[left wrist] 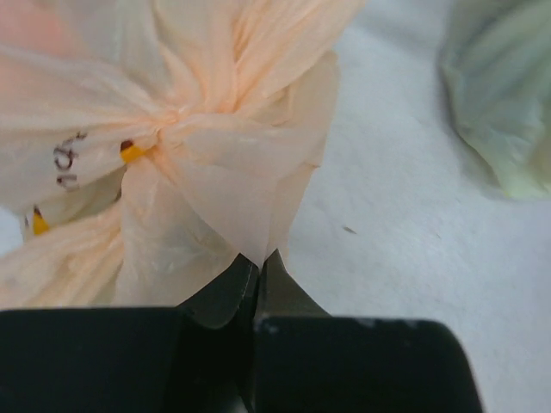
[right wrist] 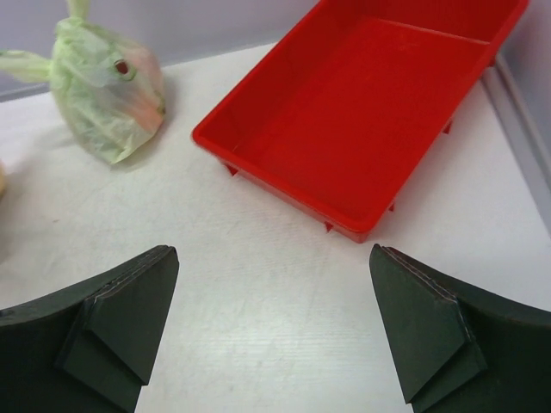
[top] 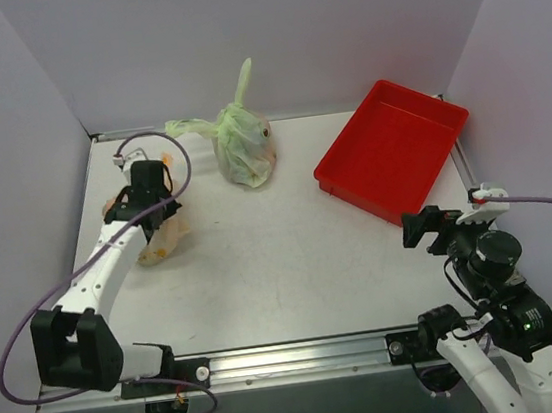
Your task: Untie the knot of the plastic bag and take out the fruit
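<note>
The pale orange plastic bag (top: 164, 238) lies at the table's left, partly under my left arm. In the left wrist view it fills the upper left (left wrist: 103, 112), with its knot (left wrist: 172, 129) a tight gathered twist beside small yellow marks. My left gripper (left wrist: 258, 260) is shut on a thin flap of the bag's plastic hanging just below the knot. From above, the left gripper (top: 149, 200) sits over the bag's middle. The fruit is hidden inside the bag. My right gripper (right wrist: 274, 254) is open and empty above bare table, far to the right (top: 422, 227).
A tied light green bag (top: 244, 148) stands at the back centre, and also shows in the right wrist view (right wrist: 108, 86) and the left wrist view (left wrist: 508, 95). A red tray (top: 338, 181) sits at the back right, empty, just beyond the right gripper (right wrist: 275, 185).
</note>
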Action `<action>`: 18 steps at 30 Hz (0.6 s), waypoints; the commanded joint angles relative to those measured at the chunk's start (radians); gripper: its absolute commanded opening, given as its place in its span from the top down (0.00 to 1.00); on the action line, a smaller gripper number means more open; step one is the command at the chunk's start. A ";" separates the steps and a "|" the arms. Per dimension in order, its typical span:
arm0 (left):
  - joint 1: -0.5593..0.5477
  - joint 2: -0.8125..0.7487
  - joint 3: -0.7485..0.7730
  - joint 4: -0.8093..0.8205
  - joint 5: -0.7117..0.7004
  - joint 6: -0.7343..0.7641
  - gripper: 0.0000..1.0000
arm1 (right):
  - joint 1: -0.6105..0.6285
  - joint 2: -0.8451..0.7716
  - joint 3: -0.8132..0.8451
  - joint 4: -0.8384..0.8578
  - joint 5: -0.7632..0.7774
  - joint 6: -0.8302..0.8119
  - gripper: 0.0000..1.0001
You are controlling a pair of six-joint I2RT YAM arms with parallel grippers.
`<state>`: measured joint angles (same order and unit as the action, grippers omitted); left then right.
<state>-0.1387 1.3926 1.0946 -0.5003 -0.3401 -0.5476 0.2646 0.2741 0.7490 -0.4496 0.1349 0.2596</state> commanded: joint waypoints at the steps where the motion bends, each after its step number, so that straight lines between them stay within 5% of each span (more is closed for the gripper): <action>1: -0.174 -0.125 -0.042 0.040 0.010 -0.043 1.00 | 0.008 0.141 0.128 -0.006 -0.211 0.000 0.00; 9: -0.601 -0.210 -0.147 0.052 -0.022 -0.288 1.00 | 0.053 0.430 0.260 -0.021 -0.405 0.078 0.00; 18: -0.953 -0.147 -0.142 0.077 -0.177 -0.386 1.00 | 0.383 0.617 0.259 0.003 -0.163 0.118 0.00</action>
<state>-1.0283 1.2499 0.9390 -0.4789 -0.4282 -0.8700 0.5842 0.8680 0.9936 -0.4690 -0.1223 0.3370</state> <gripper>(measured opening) 0.026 0.999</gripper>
